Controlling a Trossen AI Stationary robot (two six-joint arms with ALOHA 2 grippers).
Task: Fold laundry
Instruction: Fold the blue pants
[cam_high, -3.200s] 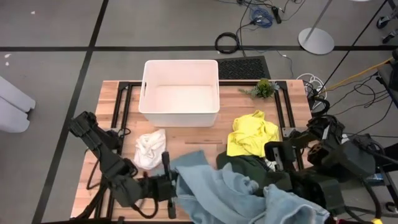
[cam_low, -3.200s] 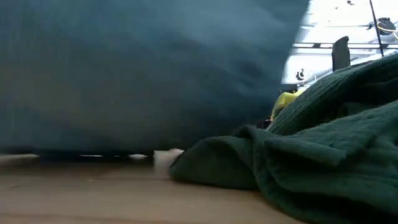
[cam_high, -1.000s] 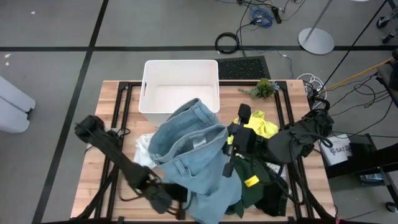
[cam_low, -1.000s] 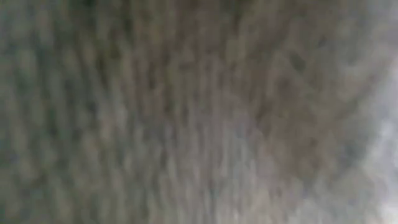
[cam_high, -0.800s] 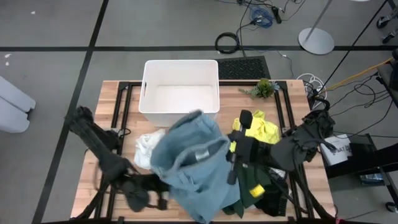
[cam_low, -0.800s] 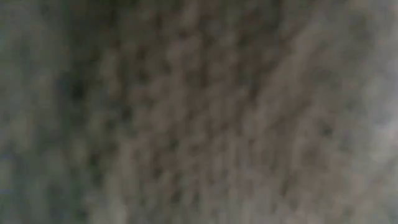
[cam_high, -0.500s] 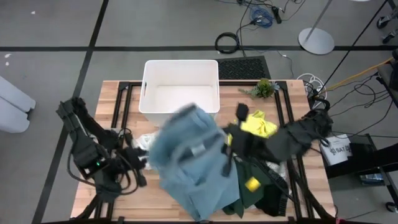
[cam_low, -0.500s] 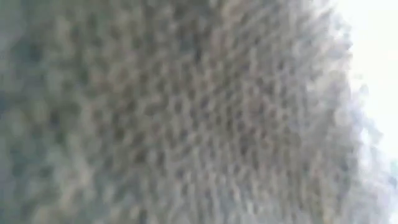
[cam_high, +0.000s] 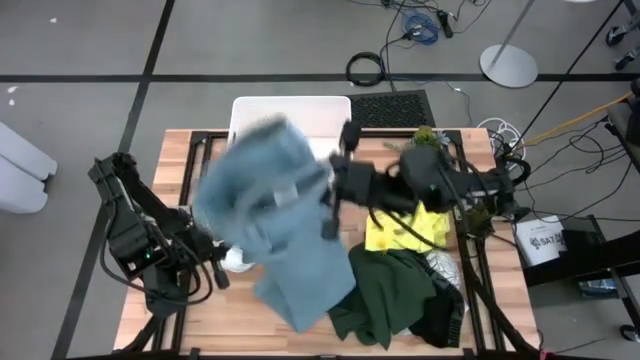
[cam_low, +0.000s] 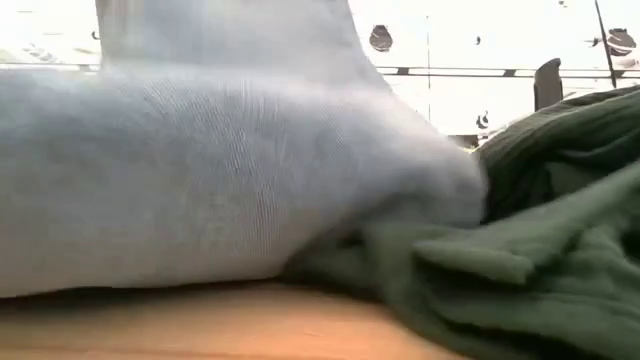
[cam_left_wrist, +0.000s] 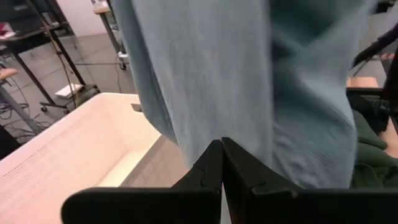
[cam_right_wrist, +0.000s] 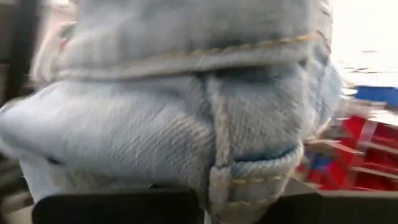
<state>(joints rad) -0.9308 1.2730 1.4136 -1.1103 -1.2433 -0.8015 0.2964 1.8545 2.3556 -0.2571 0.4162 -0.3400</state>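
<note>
With my right gripper (cam_high: 330, 200) clamped on the waistband of the light blue jeans (cam_high: 268, 215), which hang from it above the table, I want to lower them flat beside my closed, empty left gripper (cam_high: 215, 272) before folding.

one light blue cloth (cam_high: 265, 215), one bright yellow cloth (cam_high: 405, 232), one dark green cloth (cam_high: 385, 295), one white plastic tub (cam_high: 300, 112), two dark robot arms (cam_high: 150, 245)

The light blue garment (cam_high: 265, 215) is motion-blurred and covers most of the white tub (cam_high: 300, 105) from above. It also hides the right tool's tips, and the black cloth (cam_high: 440, 325) is in plain view.
</note>
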